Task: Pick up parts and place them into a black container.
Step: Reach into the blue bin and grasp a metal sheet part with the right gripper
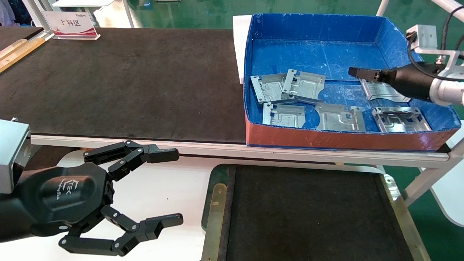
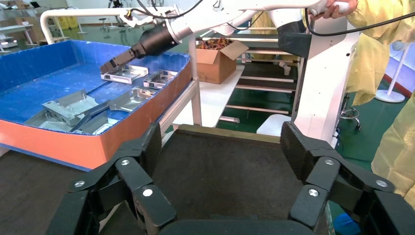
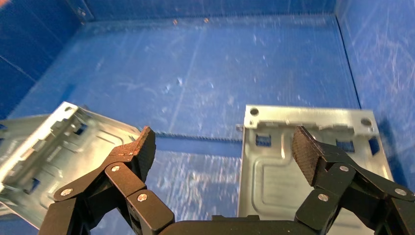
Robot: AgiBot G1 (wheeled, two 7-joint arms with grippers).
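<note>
Several silver-grey parts lie in the blue box: two overlapping at its left (image 1: 303, 85), two at the front (image 1: 340, 117), one at the front right (image 1: 400, 119). My right gripper (image 1: 357, 72) hovers open and empty over the box, just above one part (image 1: 382, 91). In the right wrist view this gripper (image 3: 225, 144) straddles the left edge of that part (image 3: 274, 161), with another part (image 3: 54, 142) to one side. The black container (image 1: 214, 174) sits below the table's front edge, with no part showing in it. My left gripper (image 1: 173, 186) is open and empty, left of the container (image 2: 220, 169).
The blue box (image 1: 319, 27) has a red front wall and stands on the right of the table. A long black mat (image 1: 127, 79) covers the table's left, with a sign (image 1: 70, 24) behind. A cardboard box (image 2: 220, 61) and a person in yellow (image 2: 386, 49) are beyond.
</note>
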